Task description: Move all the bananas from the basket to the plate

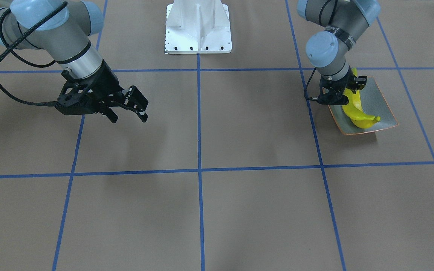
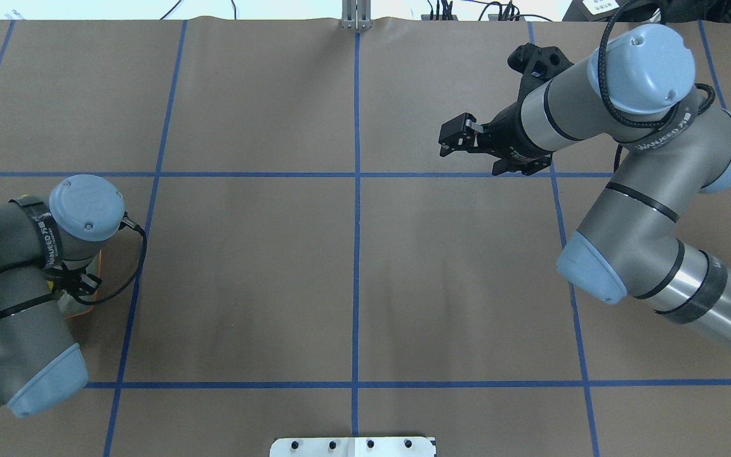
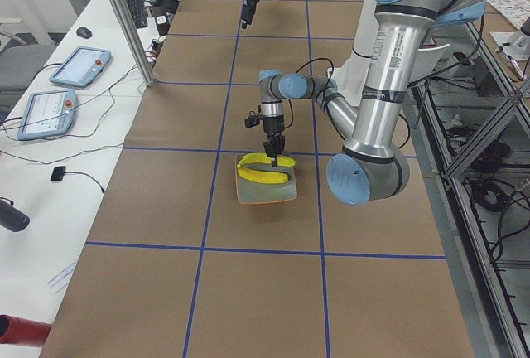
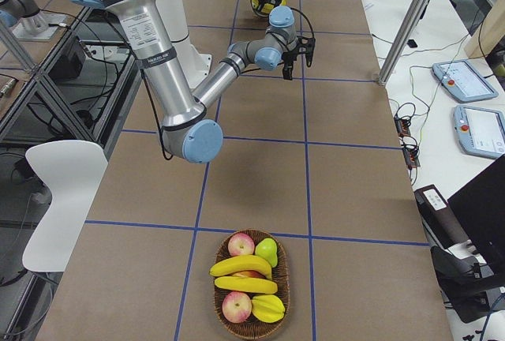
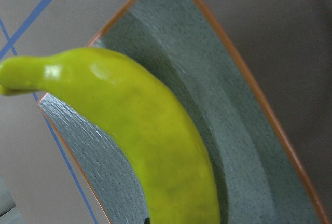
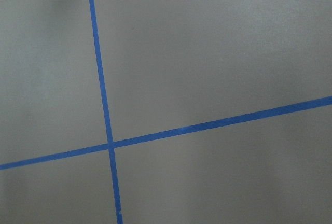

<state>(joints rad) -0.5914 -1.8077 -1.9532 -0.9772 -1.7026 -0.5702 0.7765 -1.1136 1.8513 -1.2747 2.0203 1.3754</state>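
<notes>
The grey-green plate [image 1: 379, 101] lies at my left end of the table, seen close in the left wrist view [image 5: 207, 105]. One banana [image 1: 365, 120] lies on it. My left gripper [image 1: 347, 98] points down over the plate and looks shut on the middle of a second banana [image 5: 155, 141], which is low against the plate. The side view shows the gripper [image 3: 272, 156] on that banana. The basket [image 4: 218, 294] at the table's other end holds two more bananas [image 4: 241, 265]. My right gripper [image 1: 128, 117] is open and empty above bare table.
The basket also holds apples [image 4: 241, 243], a green fruit [image 4: 268, 250] and a yellow fruit [image 4: 268, 307]. The white robot base [image 1: 198, 30] stands at the table's back middle. Side tables with tablets [image 4: 458, 80] flank the operators' side.
</notes>
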